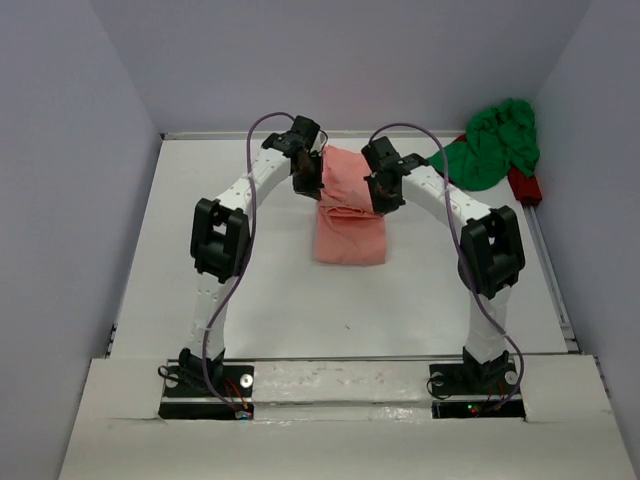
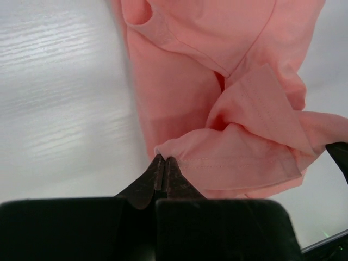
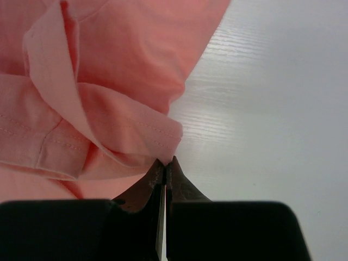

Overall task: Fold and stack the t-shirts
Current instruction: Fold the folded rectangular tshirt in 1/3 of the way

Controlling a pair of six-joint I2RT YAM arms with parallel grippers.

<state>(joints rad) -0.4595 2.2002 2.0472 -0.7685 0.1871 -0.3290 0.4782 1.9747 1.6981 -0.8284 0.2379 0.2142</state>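
Observation:
A salmon pink t-shirt (image 1: 349, 215) lies partly folded at the middle of the table, its far end lifted between the two arms. My left gripper (image 1: 305, 185) pinches the shirt's left corner; in the left wrist view the fingertips (image 2: 163, 161) are shut on a hemmed edge of the pink cloth (image 2: 239, 157). My right gripper (image 1: 383, 195) pinches the right corner; its tips (image 3: 165, 163) are shut on a folded hem of the pink cloth (image 3: 109, 109). A bright green t-shirt (image 1: 493, 145) lies crumpled at the far right.
A red cloth lies partly under the green shirt at the table's right edge. Grey walls (image 1: 60, 180) close in the white table (image 1: 200, 320) on three sides.

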